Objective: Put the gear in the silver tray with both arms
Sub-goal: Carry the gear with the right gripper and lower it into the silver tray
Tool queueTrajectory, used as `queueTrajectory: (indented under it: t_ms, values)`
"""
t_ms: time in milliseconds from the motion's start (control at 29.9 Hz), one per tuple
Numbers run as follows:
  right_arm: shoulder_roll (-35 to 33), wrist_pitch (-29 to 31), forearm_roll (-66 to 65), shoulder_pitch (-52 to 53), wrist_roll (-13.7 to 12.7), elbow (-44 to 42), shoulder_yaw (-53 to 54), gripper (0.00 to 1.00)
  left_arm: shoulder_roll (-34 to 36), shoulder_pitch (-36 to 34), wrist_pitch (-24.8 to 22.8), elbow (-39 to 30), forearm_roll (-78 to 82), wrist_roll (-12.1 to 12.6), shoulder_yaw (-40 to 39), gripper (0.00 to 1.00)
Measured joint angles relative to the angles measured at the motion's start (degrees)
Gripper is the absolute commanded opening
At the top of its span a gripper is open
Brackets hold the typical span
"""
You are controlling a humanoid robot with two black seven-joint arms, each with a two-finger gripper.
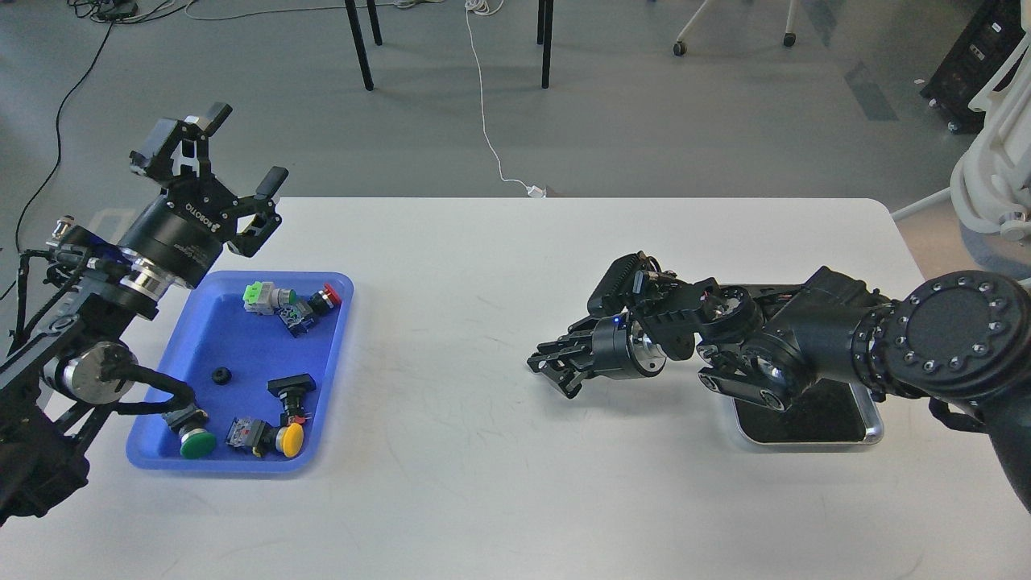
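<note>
- My left jaws [233, 165] hung spread and empty above the blue plastic tray [211, 338] holding a small black gear [221, 375].
- My right jaws [554, 366]: grip unreadable, low over the white table [483, 483], left of the shiny rectangular silver tray [874, 427].

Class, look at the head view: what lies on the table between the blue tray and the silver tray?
Only the right gripper, low over the white table, lies between the blue tray and silver tray.

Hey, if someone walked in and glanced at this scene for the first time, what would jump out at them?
Probably the blue tray on the table's left, holding colourful push buttons and a small black gear. Above its far corner the left claw is raised with fingers spread and empty. On the right, the right arm stretches low over the silver tray, its claw near the white table.
</note>
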Motion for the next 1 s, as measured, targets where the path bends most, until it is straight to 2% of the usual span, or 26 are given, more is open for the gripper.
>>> queueTrajectory:
  t_ms: [401, 602, 835, 1003]
  values:
    - [0.0, 0.0, 0.4, 7.3, 0.0, 0.8, 0.1, 0.13, 0.0, 0.0, 0.0, 0.0, 0.0, 0.0, 0.0, 0.98]
    - [-0.4, 0.3, 0.0, 12.5, 0.0, 5.6, 0.0, 0.13, -0.1, 0.0, 0.0, 0.0, 0.2, 0.1, 0.0, 0.98]
    - [-14.7, 0.7, -5.1, 17.0, 0.0, 12.9, -3.8, 0.13, -0.2, -0.1, 0.0, 0.0, 0.3, 0.2, 0.0, 0.98]
    - [-25.8, 0.7, -10.9, 16.9, 0.0, 14.5, -5.7, 0.13, -0.3, -0.1, 0.0, 0.0, 0.3, 0.2, 0.1, 0.98]
